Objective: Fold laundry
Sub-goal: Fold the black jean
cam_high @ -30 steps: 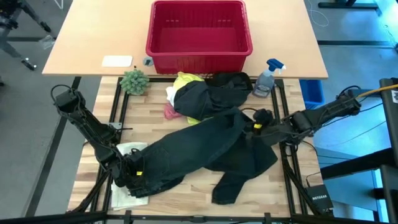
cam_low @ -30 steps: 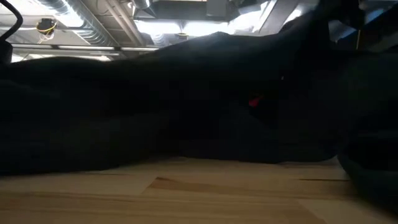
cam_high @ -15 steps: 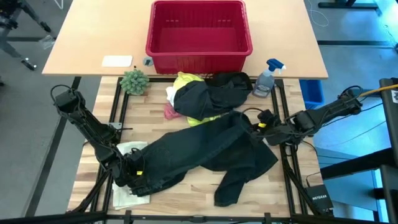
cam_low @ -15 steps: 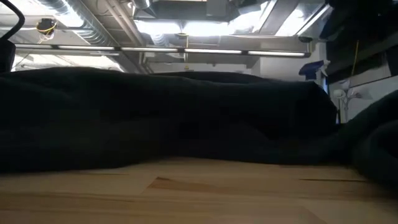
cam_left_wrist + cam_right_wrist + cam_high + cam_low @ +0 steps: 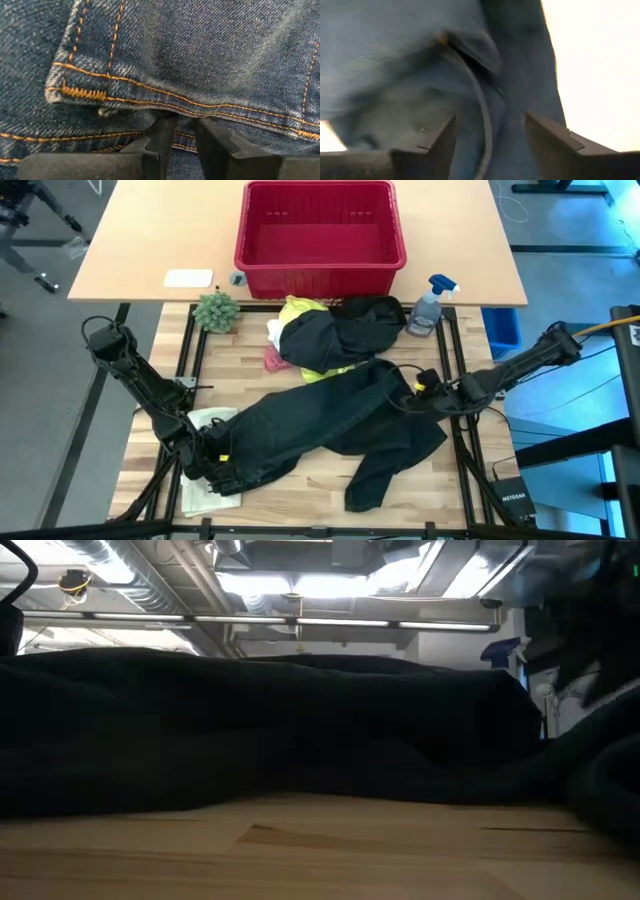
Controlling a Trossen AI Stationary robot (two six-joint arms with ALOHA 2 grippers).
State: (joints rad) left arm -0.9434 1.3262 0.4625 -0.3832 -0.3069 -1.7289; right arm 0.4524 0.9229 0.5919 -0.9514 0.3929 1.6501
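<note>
High view: your left gripper (image 5: 212,458) pinches trousers' waist end, near-left; right gripper (image 5: 418,387) spread wide, holding nothing, at trousers' right edge.

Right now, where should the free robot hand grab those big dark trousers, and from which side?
Probably the leg end of the trousers nearest the right gripper, coming in from the table's right side. That end lies flat and close to its open fingers, which hold nothing. The left gripper is clamped by a back pocket at the other end, so pulling from the right should stretch the cloth flat.
</note>
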